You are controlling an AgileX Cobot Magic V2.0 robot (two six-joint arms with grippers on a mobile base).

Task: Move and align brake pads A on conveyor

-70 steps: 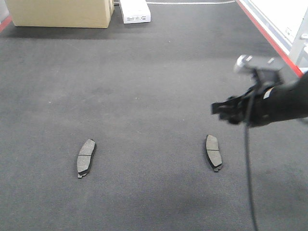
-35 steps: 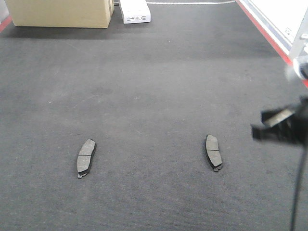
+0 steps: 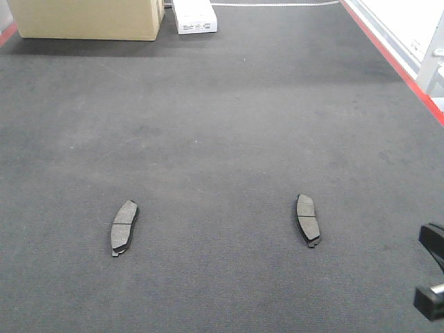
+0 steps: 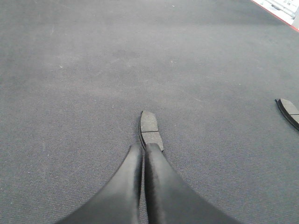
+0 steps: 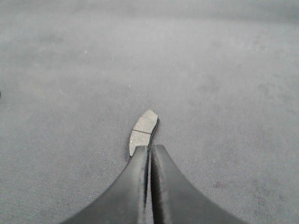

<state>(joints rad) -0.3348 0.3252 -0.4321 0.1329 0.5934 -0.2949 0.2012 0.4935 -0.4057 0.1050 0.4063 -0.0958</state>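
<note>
Since a second ago the right arm (image 3: 431, 277) has drawn back from the middle right of the front view to the lower right corner, where only a dark piece of it shows; both brake pads A lie as before. One pad (image 3: 125, 227) lies at lower left of the frame, the other pad (image 3: 308, 220) right of centre. They are well apart, flat on the conveyor (image 3: 222, 125), their long sides running roughly up the frame. In its wrist view the right gripper (image 5: 150, 148) has its fingers pressed together on nothing, a pad lying just past the tips. The left gripper (image 4: 142, 148) is likewise pressed together and empty, with a pad just beyond its tips. A cardboard box (image 3: 83, 17) and a white box (image 3: 194, 15) sit at the top left
</note>
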